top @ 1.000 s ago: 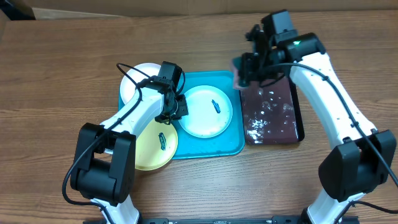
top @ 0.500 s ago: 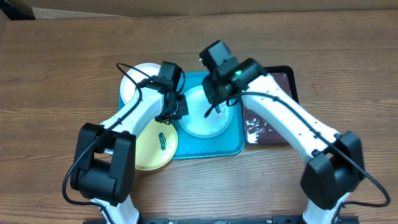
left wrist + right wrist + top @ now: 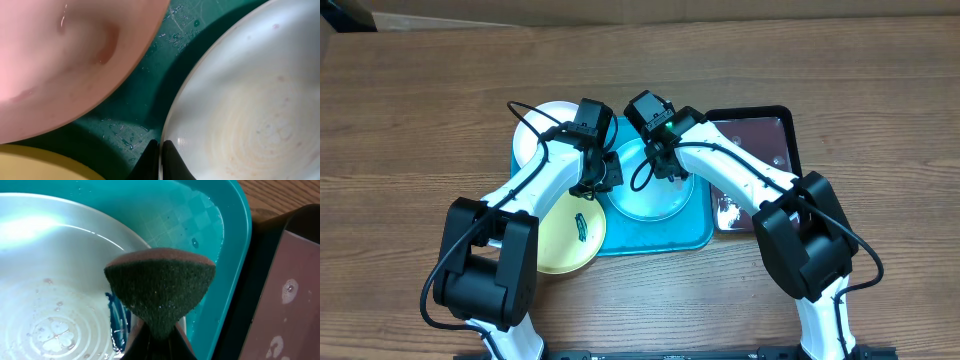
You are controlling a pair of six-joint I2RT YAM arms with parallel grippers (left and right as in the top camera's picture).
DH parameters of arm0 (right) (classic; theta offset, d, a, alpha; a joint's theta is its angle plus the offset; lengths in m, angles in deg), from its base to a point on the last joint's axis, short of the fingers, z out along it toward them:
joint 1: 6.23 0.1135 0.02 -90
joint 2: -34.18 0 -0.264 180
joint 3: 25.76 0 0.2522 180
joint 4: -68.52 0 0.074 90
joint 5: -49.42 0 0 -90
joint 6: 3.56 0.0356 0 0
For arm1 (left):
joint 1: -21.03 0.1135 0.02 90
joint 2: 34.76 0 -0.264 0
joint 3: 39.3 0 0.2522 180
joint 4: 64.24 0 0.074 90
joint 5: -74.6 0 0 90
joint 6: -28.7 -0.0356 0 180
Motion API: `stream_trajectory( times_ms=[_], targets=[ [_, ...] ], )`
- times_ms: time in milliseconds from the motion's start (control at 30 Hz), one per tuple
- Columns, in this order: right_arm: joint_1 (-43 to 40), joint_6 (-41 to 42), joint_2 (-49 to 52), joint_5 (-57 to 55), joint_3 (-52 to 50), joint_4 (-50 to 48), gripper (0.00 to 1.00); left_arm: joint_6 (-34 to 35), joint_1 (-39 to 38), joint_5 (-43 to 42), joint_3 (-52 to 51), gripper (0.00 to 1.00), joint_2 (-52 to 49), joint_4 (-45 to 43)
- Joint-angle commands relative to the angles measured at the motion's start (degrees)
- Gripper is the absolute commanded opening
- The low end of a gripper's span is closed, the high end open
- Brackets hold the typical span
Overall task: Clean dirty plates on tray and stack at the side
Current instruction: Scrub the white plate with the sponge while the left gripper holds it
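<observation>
The pale mint-blue plate (image 3: 655, 200) is lying in the middle of the turquoise tray (image 3: 695, 235), at the centre of the overhead frame, and it is the one being worked on. The left claw (image 3: 160, 150) is pinching its left rim with the jaws drawn narrow, steadying it, while the right claw (image 3: 157, 342) is gripping a dark green sponge (image 3: 160, 292) and holding it just over the wet plate. A dark teal smear (image 3: 116, 317) is showing on the plate beside the sponge, so this plate is not looking clean yet. The yellow-green plate (image 3: 560, 250) is sitting at the lower left, overlapping the tray's edge, with a dark smear (image 3: 580, 225) on it and waiting its turn. The white plate (image 3: 545, 125) is lying at the tray's upper left corner, largely under the left arm; whether it is clean I cannot tell. Nothing is being stacked at the side, so the task is looking early. The black tray (image 3: 760, 135) of dark liquid is resting to the right on the wooden bench (image 3: 420, 120).
</observation>
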Motion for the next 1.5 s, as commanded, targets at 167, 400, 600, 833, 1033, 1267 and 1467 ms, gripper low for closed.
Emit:
stream_trajectory(
  times_ms=[167,400,600,833,1033,1267,1467],
  targets=[
    [0.07,2.03,1.66,2.05,-2.27,-3.15,0.04,-0.04,-0.13,-0.46,0.0,0.06,-0.79,-0.22],
    [-0.15,3.28,1.66,2.01,-5.95,-5.84,0.04,-0.07,-0.13,-0.46,0.0,0.05,-0.79,-0.2],
    [-0.15,4.72,1.66,5.27,-9.33,-8.98,0.04,-0.07,-0.13,-0.46,0.0,0.05,-0.79,-0.22],
    [-0.22,4.55,1.68,21.64,-10.01,-10.45,0.04,-0.07,-0.13,-0.46,0.0,0.05,-0.79,-0.22],
    [-0.46,3.74,1.66,33.42,-9.94,-10.64,0.04,-0.07,-0.13,-0.46,0.0,0.05,-0.76,-0.24],
    [-6.23,-1.31,0.57,55.19,-3.41,-7.54,0.04,-0.07,-0.13,-0.46,0.0,0.05,-0.79,-0.22],
    [-13.62,-4.94,-3.02,64.61,2.97,-0.66,0.04,-0.09,-0.13,-0.46,0.0,0.06,-0.79,-0.22]
  ],
)
